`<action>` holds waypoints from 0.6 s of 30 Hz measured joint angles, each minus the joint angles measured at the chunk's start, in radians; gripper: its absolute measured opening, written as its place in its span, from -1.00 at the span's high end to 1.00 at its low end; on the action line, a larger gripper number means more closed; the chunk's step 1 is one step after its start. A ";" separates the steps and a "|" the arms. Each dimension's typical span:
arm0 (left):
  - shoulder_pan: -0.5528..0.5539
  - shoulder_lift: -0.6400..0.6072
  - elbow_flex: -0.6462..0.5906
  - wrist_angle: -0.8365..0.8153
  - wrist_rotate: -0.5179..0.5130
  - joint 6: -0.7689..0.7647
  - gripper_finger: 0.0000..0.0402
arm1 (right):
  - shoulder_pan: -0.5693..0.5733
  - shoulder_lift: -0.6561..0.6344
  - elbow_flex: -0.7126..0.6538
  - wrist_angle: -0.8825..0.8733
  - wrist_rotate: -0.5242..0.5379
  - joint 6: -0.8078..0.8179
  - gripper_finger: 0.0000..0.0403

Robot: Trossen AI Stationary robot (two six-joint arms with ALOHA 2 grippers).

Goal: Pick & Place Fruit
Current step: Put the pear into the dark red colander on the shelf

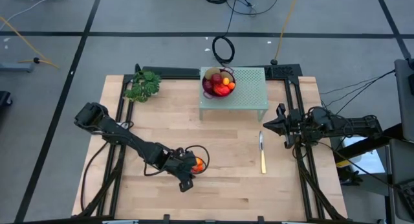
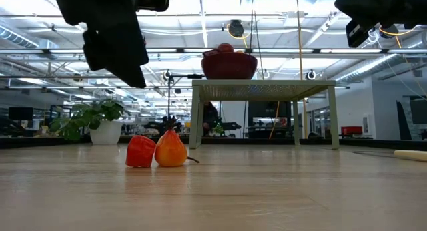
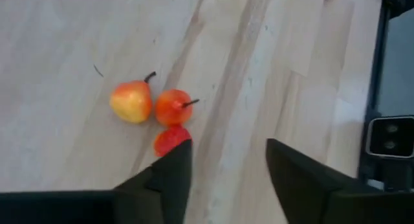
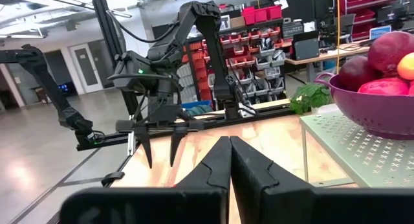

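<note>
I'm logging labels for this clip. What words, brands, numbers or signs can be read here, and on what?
None can be read.
Fruit, bowl, knife: no print shows.
Red bins on the shelves behind: any labels are too small to read.

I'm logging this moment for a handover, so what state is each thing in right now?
Left gripper: open, empty, above the loose fruit.
Right gripper: shut, empty, waiting by the table's right edge.
Loose fruit: three pieces lying together on the table.
Bowl: upright on the green stand, holding fruit.
Stand: standing upright.
Knife: lying flat, untouched.
Leafy bunch: lying at the far left corner.
</note>
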 joint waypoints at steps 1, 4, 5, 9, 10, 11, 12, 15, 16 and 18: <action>0.000 0.000 0.000 -0.003 -0.010 0.021 -0.06 | 0.000 0.000 0.000 0.000 0.000 0.000 1.00; 0.000 0.000 0.000 -0.008 -0.030 0.126 -0.22 | 0.000 0.000 0.000 0.000 0.000 0.000 1.00; 0.000 0.000 0.000 -0.008 -0.031 0.167 -0.25 | 0.000 0.000 0.000 0.000 0.000 0.000 1.00; -0.001 0.000 0.000 -0.028 -0.032 0.294 -0.29 | 0.000 0.000 0.000 0.000 0.000 0.000 1.00; 0.000 0.000 0.000 -0.035 -0.037 0.310 -0.29 | 0.000 0.000 0.000 0.000 0.001 0.000 1.00; 0.002 0.000 -0.001 -0.040 -0.044 0.320 -0.29 | 0.000 0.000 0.000 0.000 0.001 0.000 1.00; 0.004 0.000 -0.001 -0.043 -0.049 0.327 -0.29 | 0.000 0.000 0.000 0.000 0.001 0.000 1.00; 0.014 0.006 -0.001 -0.042 -0.050 0.339 -0.29 | 0.000 0.000 0.000 0.000 0.001 0.000 1.00; 0.020 0.012 -0.001 -0.038 -0.051 0.332 -0.29 | 0.000 0.000 0.000 0.000 0.001 0.000 1.00; 0.027 0.030 -0.001 -0.040 -0.048 0.293 -0.29 | 0.000 0.000 0.000 0.000 0.001 0.000 1.00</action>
